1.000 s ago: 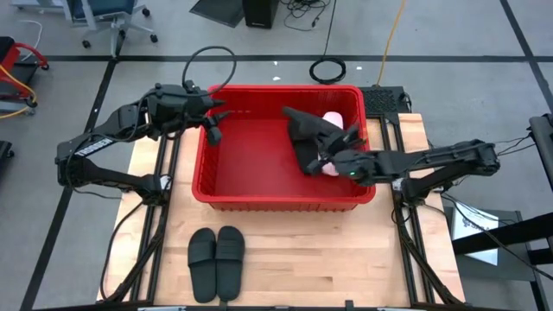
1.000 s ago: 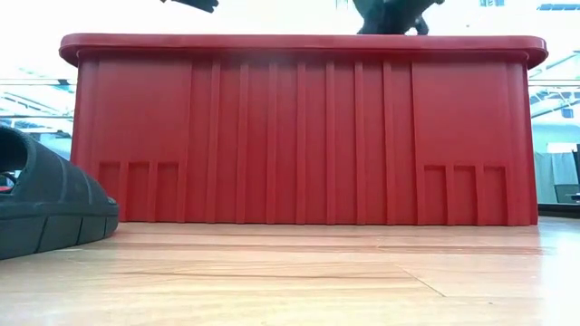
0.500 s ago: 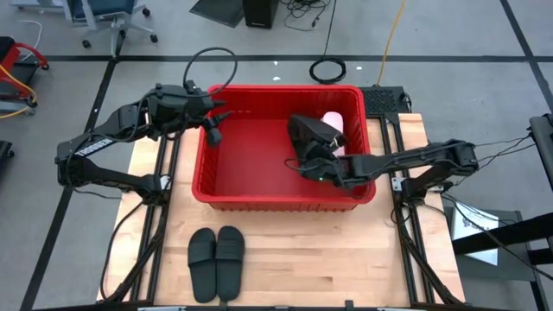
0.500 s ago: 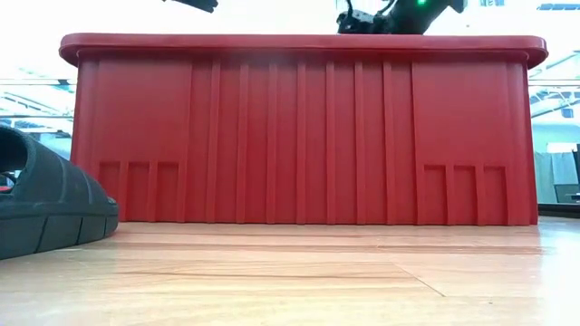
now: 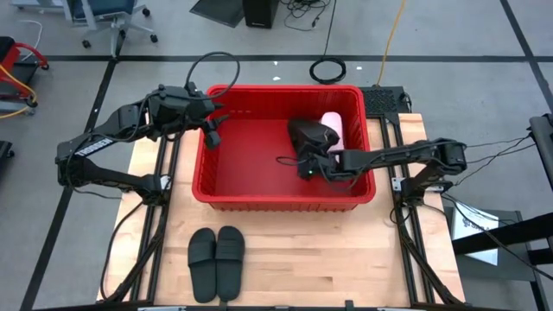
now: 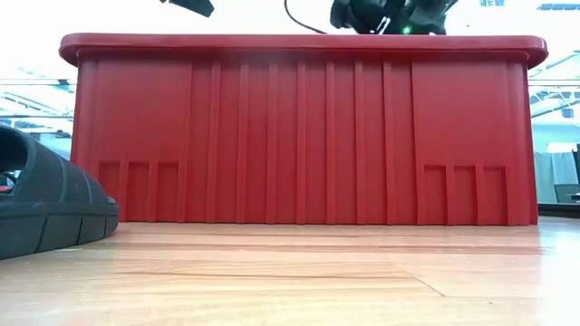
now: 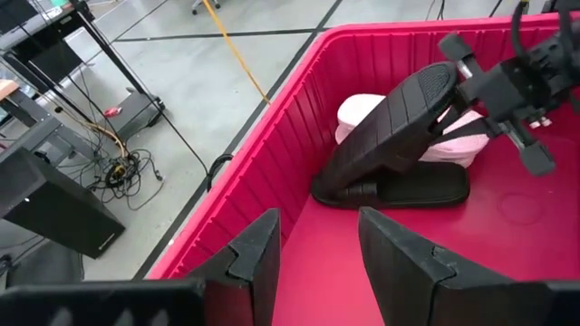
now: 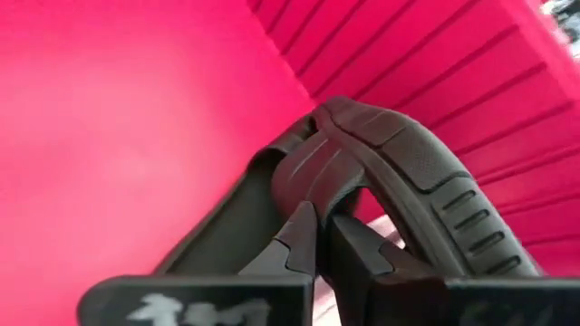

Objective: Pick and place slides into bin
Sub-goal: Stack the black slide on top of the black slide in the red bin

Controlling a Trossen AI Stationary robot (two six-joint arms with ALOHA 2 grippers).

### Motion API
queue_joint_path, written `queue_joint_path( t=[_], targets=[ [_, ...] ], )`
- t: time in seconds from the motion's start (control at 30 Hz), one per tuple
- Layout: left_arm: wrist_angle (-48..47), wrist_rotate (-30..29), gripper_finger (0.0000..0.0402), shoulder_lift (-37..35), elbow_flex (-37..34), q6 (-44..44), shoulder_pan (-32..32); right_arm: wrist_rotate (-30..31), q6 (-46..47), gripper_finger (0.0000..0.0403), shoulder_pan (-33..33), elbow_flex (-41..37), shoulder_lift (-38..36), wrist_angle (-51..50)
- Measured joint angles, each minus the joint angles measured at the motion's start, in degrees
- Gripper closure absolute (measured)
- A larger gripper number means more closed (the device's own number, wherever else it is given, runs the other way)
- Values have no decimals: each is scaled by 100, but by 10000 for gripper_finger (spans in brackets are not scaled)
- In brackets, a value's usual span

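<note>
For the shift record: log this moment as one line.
right end effector: shut on black slide, inside bin | left end effector: open, empty, over bin's left rim | pink slide: in bin | black pair: on table

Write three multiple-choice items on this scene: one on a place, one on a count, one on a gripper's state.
1. Where is the pink slide?
A. On the table in front of the bin
B. In the bin, by its far right corner
C. On the floor

2. How many black slides lie on the table outside the bin?
A. None
B. Two
C. Four

3. How is the right gripper?
A. Shut, over the bin beside a black slide
B. Wide open over the table
C. Parked outside the bin

Answers: 1 B, the high view shows pink against the far right wall. 2 B, a pair lies side by side at the table's near edge. 3 A, its wrist view shows the fingers together by the strap.
</note>
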Motion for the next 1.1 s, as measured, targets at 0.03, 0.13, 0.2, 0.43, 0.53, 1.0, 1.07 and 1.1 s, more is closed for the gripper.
queue_joint_path(
  t=[0.03,0.13,0.2,0.43,0.53,1.0,1.07,1.1],
  targets=[
    [-2,4,254,0,0,12,0,-116,48,394,-11,4,48,12],
    [-3,8,254,0,0,16,0,-499,205,382,-35,4,188,39],
    [-3,8,254,0,0,16,0,-742,295,374,-40,4,221,117],
    [-3,9,254,0,0,20,0,-911,412,354,-40,-3,177,124],
    [-3,8,254,0,0,20,0,-942,412,348,-40,-7,114,125],
    [-3,7,254,2,0,18,0,-1980,442,232,-38,-7,-188,-242],
    [-2,7,254,1,0,18,0,-2183,534,201,-34,-7,-190,-365],
    [-1,7,254,2,0,16,0,-2279,585,186,-29,-7,-190,-385]
  ],
)
